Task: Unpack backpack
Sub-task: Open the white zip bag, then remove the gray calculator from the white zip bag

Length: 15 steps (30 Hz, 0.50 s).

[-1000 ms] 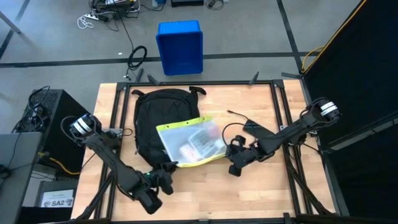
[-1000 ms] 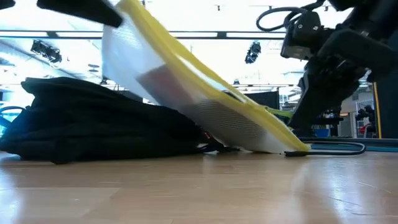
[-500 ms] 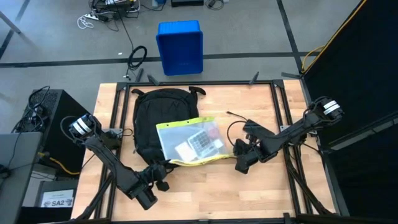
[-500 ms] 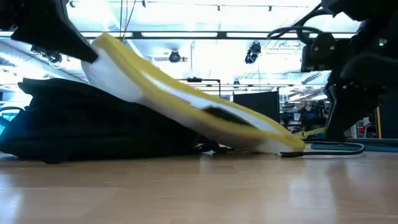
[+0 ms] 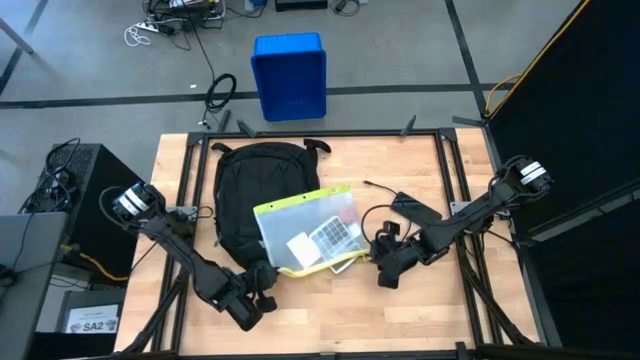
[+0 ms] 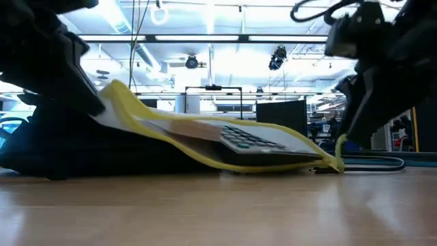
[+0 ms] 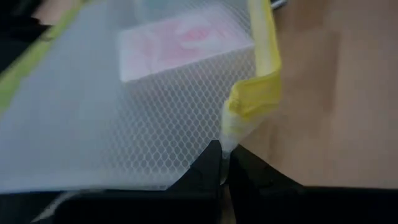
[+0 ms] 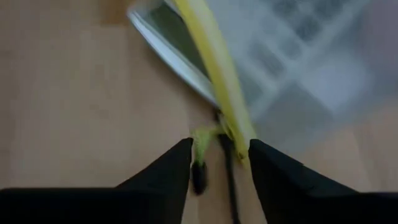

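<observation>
Left gripper [image 5: 252, 300]: clamped on near corner of mesh pouch [image 5: 305, 240], yellow-edged. Right gripper [image 5: 384, 262]: fingers parted, at pouch's other end, yellow zip tab between them, no firm hold seen. Backpack [image 5: 240, 190]: black, flat on bench [image 5: 420, 310], left-centre. Pouch lies partly on backpack, partly on bench; calculator + card inside. Blue bin [image 5: 289, 75]: on floor beyond bench.

The backpack [image 5: 243, 195] is lying on the left half of the bench [image 5: 420, 300]. A pouch [image 5: 307, 238] is lying partly on the backpack's right side and partly on the bench. The left gripper [image 5: 262, 290] is sitting at the pouch's near left corner, the right gripper [image 5: 378, 262] just right of the pouch. A bin [image 5: 289, 76] is standing on the floor behind the bench.
</observation>
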Available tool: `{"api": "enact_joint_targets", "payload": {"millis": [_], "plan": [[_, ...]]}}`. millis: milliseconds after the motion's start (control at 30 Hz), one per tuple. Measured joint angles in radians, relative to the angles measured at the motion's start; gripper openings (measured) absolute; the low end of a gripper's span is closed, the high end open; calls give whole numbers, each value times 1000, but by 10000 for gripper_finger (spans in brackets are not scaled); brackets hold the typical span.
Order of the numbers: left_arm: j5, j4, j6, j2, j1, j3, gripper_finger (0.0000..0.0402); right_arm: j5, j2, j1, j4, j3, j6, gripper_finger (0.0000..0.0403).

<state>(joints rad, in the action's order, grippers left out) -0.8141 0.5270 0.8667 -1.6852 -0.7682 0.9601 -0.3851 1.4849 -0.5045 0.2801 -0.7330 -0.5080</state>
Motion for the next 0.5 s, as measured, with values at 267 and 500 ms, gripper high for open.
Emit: {"api": "enact_joint_targets", "payload": {"millis": [267, 500], "plan": [[118, -301, -197, -1, 71, -60, 0, 0, 0, -25, -193, 0, 235, 157], [204, -546, -321, -1, 126, -138, 0, 0, 6, -52, -209, 0, 252, 146]]}}
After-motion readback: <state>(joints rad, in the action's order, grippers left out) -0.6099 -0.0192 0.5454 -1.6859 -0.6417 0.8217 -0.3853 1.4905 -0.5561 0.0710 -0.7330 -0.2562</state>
